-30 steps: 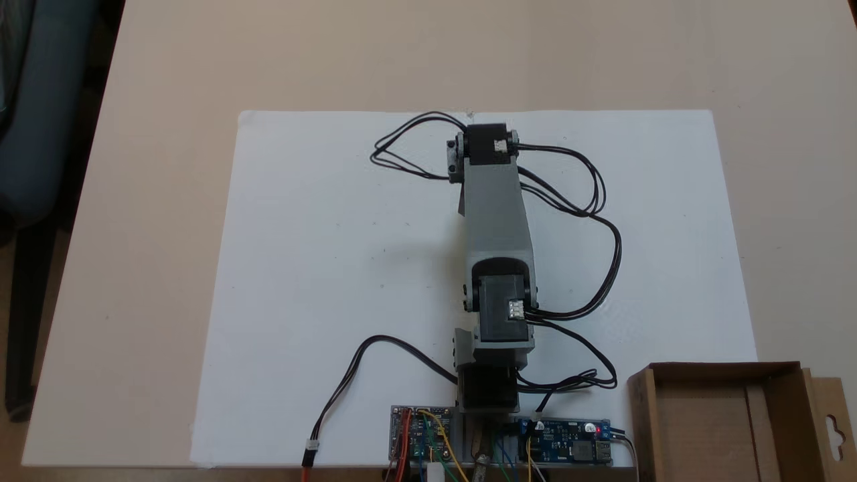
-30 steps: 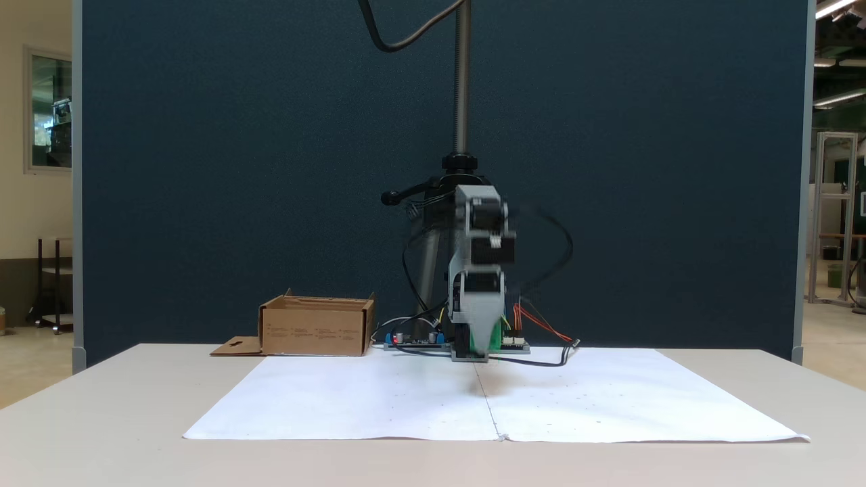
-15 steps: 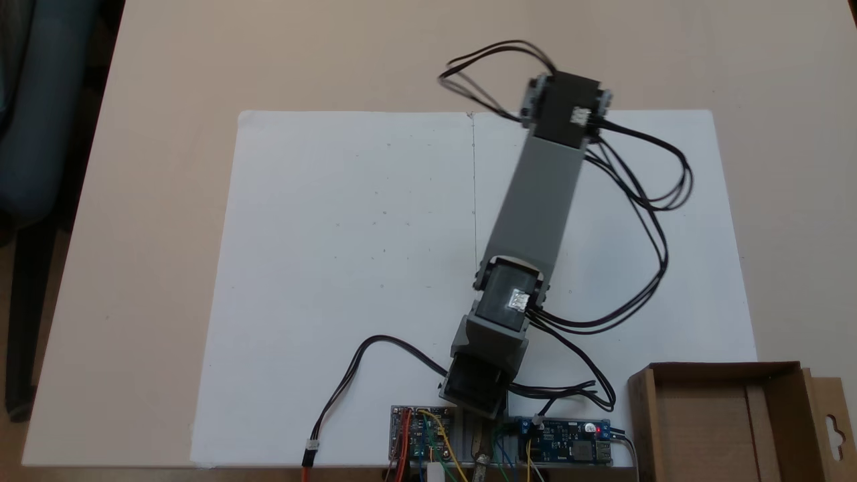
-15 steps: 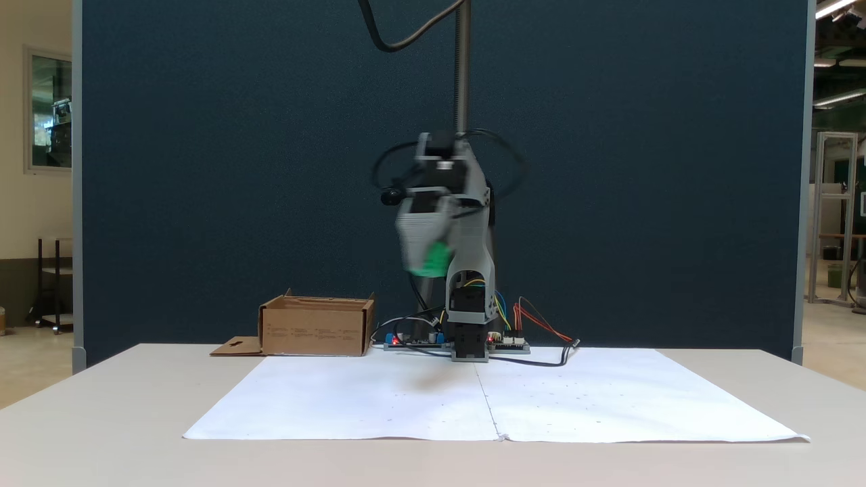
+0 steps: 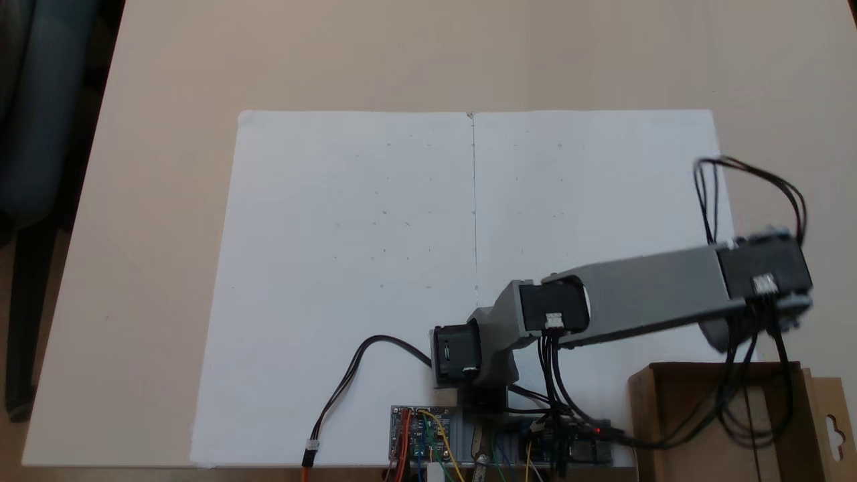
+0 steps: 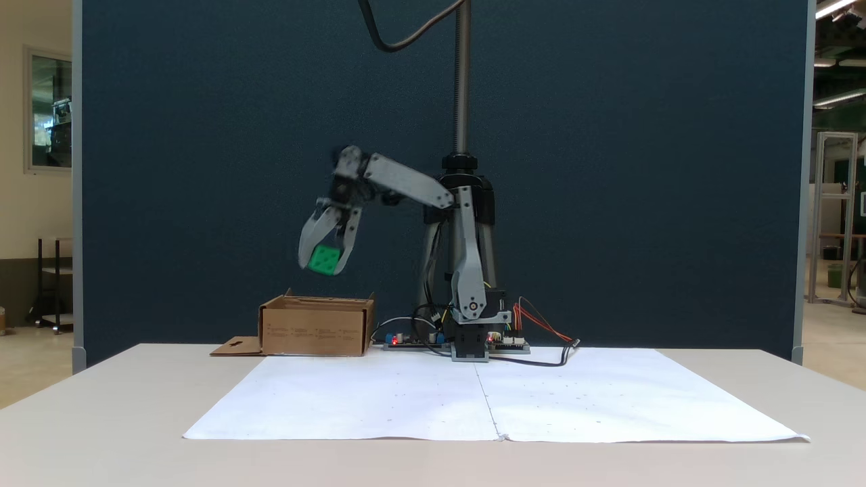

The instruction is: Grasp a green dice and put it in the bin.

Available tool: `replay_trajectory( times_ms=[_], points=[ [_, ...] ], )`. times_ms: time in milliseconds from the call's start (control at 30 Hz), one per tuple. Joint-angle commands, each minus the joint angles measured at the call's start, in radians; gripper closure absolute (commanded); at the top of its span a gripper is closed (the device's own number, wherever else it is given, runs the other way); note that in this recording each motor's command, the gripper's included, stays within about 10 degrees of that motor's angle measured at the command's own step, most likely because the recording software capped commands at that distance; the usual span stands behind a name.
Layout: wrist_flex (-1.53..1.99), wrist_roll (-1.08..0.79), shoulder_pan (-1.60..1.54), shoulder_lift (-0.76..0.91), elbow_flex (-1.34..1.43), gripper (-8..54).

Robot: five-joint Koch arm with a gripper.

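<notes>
In a fixed view from the front, the green dice (image 6: 325, 260) hangs in the air, pinched between the two grey fingers of my gripper (image 6: 325, 261), which points down and is shut on it. It hovers well above the brown cardboard bin (image 6: 316, 327) at the left of the table. From above, the arm reaches to the right and its black wrist motor (image 5: 763, 273) sits just past the bin's (image 5: 696, 415) far wall; the dice and fingers are hidden under the arm there. Cables loop above the bin.
A large white paper sheet (image 5: 375, 254) covers the table's middle. Circuit boards (image 5: 420, 436) and wires sit by the arm's base (image 6: 471, 342). A camera pole (image 6: 462, 74) rises behind the arm before a dark blue partition. The bin's flap (image 5: 833, 428) with a hang-hole sticks out sideways.
The arm lifted the dice off the paper and swung round toward the bin, from the sheet's middle to above the bin's edge. The gripper stays shut on the dice.
</notes>
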Motion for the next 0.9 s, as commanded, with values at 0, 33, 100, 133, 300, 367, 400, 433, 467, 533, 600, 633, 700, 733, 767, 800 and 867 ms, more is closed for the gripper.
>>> replay_trajectory(
  times_ms=[0, 33, 100, 133, 300, 367, 400, 433, 467, 533, 600, 633, 700, 733, 767, 800, 867],
  points=[
    [-0.044, -0.153, 0.124, 0.002, -0.051, 33.8],
    [-0.069, -0.164, 0.164, -0.009, -0.051, 33.8],
    [-0.097, -0.179, 0.232, -0.034, -0.051, 33.8],
    [-0.103, -0.184, 0.259, -0.049, -0.051, 33.8],
    [-0.089, -0.198, 0.313, -0.091, -0.048, 33.8],
    [-0.089, -0.196, 0.313, -0.100, -0.048, 33.8],
    [-0.089, -0.196, 0.313, -0.101, -0.048, 33.8],
    [-0.087, -0.196, 0.313, -0.101, -0.048, 33.8],
    [-0.089, -0.196, 0.313, -0.101, -0.048, 33.8],
    [-0.087, -0.195, 0.293, -0.109, -0.020, 16.3],
    [-0.087, -0.190, 0.282, -0.110, 0.018, 10.0],
    [-0.087, -0.189, 0.278, -0.110, 0.026, 5.7],
    [-0.087, -0.175, 0.276, -0.110, 0.031, 4.0],
    [-0.087, -0.161, 0.278, -0.110, 0.034, 4.0],
    [-0.091, -0.144, 0.276, -0.110, 0.034, 4.0],
    [-0.094, -0.121, 0.273, -0.110, 0.034, 4.0],
    [-0.126, -0.055, 0.265, -0.110, 0.032, 4.0]
  ],
)
